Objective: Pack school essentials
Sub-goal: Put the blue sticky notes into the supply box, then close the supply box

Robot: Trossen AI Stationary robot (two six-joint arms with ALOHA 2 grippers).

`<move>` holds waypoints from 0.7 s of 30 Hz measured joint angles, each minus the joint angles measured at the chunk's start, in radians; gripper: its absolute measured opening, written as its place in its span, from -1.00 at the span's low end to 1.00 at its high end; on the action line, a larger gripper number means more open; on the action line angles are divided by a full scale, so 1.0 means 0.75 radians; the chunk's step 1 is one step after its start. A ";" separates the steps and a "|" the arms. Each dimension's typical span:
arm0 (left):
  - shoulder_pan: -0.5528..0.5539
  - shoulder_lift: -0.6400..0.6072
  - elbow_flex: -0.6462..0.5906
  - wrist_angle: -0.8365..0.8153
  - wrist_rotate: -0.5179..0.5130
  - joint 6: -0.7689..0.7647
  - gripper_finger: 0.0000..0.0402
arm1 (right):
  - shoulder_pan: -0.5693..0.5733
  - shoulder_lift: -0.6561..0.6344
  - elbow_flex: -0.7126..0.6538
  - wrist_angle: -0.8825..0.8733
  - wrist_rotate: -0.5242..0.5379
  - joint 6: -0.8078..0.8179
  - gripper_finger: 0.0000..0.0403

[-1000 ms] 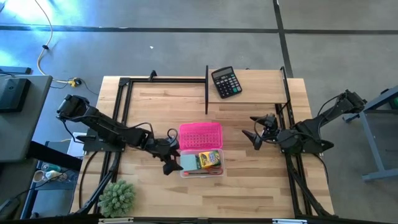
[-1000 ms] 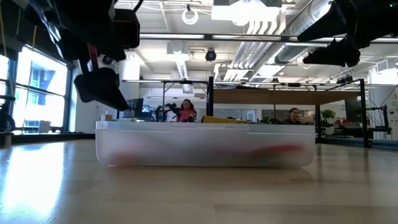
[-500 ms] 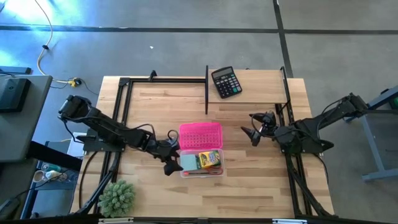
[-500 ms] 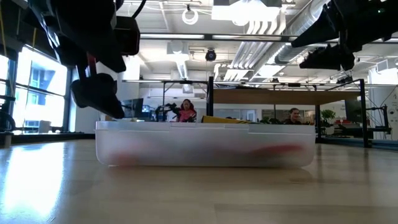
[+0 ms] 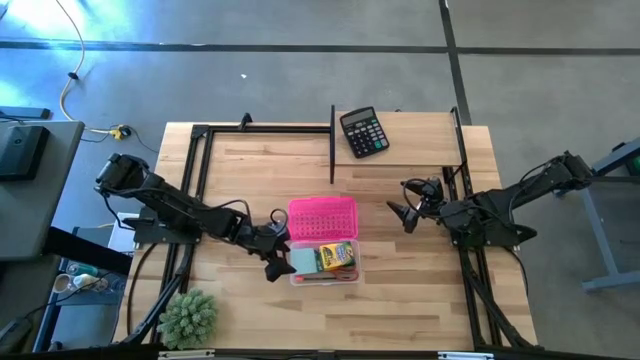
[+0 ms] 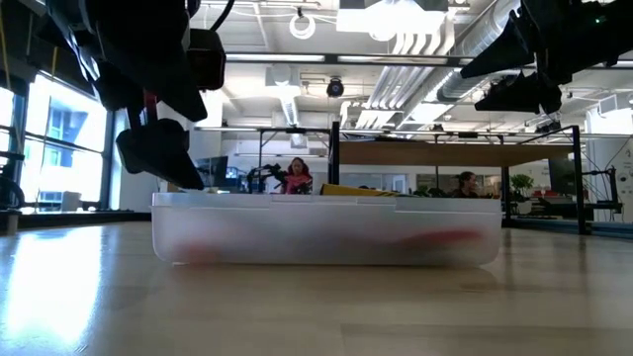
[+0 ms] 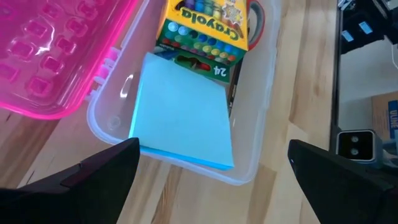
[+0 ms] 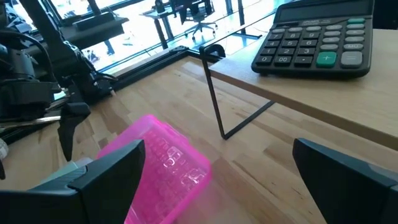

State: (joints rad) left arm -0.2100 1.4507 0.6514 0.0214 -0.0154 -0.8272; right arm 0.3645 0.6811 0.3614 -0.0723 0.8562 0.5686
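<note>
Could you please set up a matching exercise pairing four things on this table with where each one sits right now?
Things:
1. light blue square notepad
2. black calculator
3. fuzzy green plant
4. pink lid

Places:
A. on the raised shelf at the table's far edge
B. hinged open, lying flat behind the clear box
C. inside the clear box, next to the crayon box
D. at the table's near corner on the left arm's side

Pairs: 1-C, 2-A, 3-D, 4-B
</note>
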 joint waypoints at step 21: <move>0.033 0.018 0.001 0.072 0.031 0.113 0.99 | 0.000 0.001 0.000 0.074 -0.025 0.000 0.98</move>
State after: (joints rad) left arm -0.1856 1.4640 0.6518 0.0753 0.0076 -0.7428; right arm 0.3645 0.6815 0.3614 -0.0165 0.8378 0.5689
